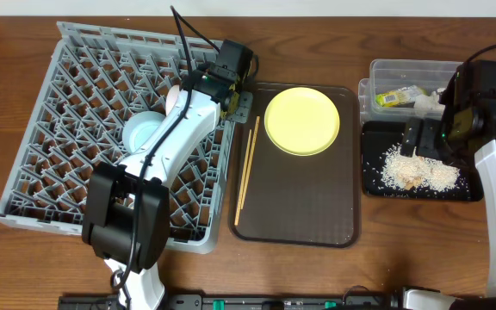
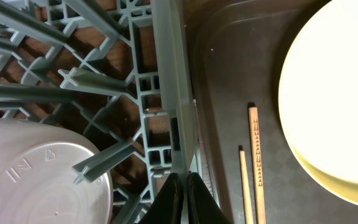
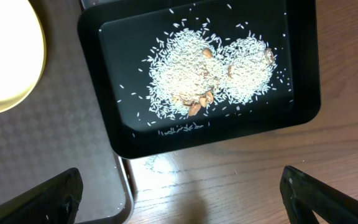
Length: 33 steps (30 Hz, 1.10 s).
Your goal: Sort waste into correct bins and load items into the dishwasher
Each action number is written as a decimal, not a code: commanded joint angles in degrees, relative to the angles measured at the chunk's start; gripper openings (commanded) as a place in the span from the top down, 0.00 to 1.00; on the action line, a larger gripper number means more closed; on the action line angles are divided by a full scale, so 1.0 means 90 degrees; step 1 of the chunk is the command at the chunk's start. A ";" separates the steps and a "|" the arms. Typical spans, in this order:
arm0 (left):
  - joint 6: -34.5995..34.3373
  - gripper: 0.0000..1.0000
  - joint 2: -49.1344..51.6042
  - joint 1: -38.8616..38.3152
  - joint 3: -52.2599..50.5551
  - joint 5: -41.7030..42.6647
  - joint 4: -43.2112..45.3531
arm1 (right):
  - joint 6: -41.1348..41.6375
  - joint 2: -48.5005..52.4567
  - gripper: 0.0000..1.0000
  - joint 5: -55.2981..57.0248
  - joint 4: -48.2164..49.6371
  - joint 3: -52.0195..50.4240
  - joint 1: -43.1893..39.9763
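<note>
The grey dish rack [image 1: 67, 129] fills the left of the wooden surface [image 1: 403, 250]. A light blue bowl [image 1: 140, 131] sits among its pegs near the middle. Closer to the rack's right rim, a pale round vessel [image 2: 36, 180] lies with its base up. It is probably the white bowl, though the arm hides most of it from above. The left hand [image 2: 183, 196] hangs over that right rim with its fingers pressed together and nothing between them.

Just beside the rack lies the dark brown serving tray [image 1: 300, 215]. On its far end rests the yellow plate [image 1: 302, 120], and along its left side lie the two wooden chopsticks [image 1: 246, 170], side by side and roughly parallel to the rack's edge.

To the right, the clear tub [image 1: 403, 69] holds the yellow-green snack wrapper [image 1: 394, 97] and the crumpled white tissue [image 1: 426, 102]. The black tray [image 1: 375, 185] is right in front of the tub and next to the serving tray. The beige rice crumbs [image 3: 210, 74] are heaped in the tray's middle, with loose grains around the heap and a few brownish bits in it. The right hand [image 3: 179, 199] hovers above the black tray with its fingers spread wide apart, gripping nothing
</note>
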 commanded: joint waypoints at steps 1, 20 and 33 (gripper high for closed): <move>0.0039 0.94 -0.0104 -0.0012 -0.0049 0.0209 -0.0131 | 0.0019 -0.0024 0.01 -0.0032 -0.0017 0.0097 -0.0005; 0.0160 0.94 -0.0097 -0.0265 -0.0413 0.0534 -0.0092 | 0.0022 -0.0024 0.01 -0.0034 -0.0044 0.0097 -0.0005; 0.0685 0.92 0.0134 0.0041 -0.0408 0.0199 0.0614 | 0.0022 -0.0024 0.01 -0.0034 -0.0155 0.0097 -0.0005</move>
